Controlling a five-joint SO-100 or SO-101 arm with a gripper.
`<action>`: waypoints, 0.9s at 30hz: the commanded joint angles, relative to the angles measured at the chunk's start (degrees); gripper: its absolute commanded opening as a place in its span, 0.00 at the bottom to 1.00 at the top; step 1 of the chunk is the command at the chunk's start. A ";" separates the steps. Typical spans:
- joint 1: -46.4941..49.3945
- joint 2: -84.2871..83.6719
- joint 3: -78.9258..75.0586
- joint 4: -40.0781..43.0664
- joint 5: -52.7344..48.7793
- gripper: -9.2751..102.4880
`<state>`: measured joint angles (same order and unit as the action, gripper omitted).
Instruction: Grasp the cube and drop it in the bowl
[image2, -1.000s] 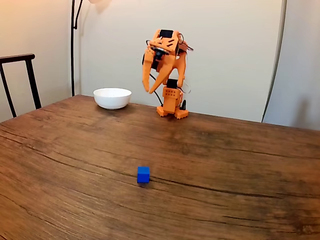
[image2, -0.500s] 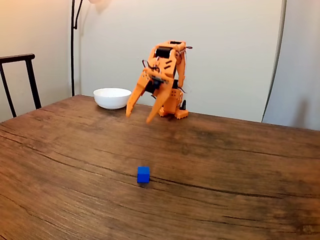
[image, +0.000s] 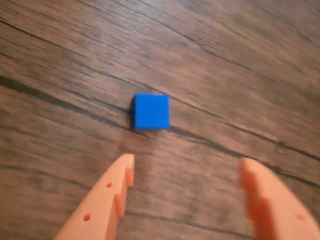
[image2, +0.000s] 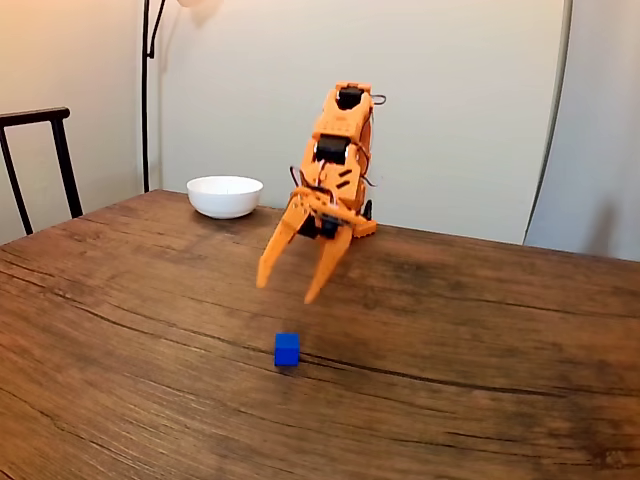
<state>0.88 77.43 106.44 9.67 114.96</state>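
Note:
A small bright-blue cube rests on the wooden table, in its near middle. My orange gripper hangs open in the air above and slightly behind it, nothing between its fingers. In the wrist view the cube lies just ahead of the two spread fingertips, closer to the left finger than to the right one, and the gripper does not touch it. The white bowl stands at the table's far edge, left of the arm's base, and looks empty.
A dark chair back stands off the table's left side, and a thin black lamp pole rises behind the bowl. A pale wall closes the far side.
The arm has unfolded from its upright pose at the base and reached forward and down toward the cube, the open gripper now hanging close above it. Cube and bowl have not moved.

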 joint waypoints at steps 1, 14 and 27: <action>-0.62 -0.70 -2.46 -2.99 -0.35 0.44; -1.14 -9.05 -2.55 -13.27 -4.48 0.46; -1.14 -16.00 -2.55 -22.68 -11.25 0.46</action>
<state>-0.09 61.35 106.26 -11.25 104.68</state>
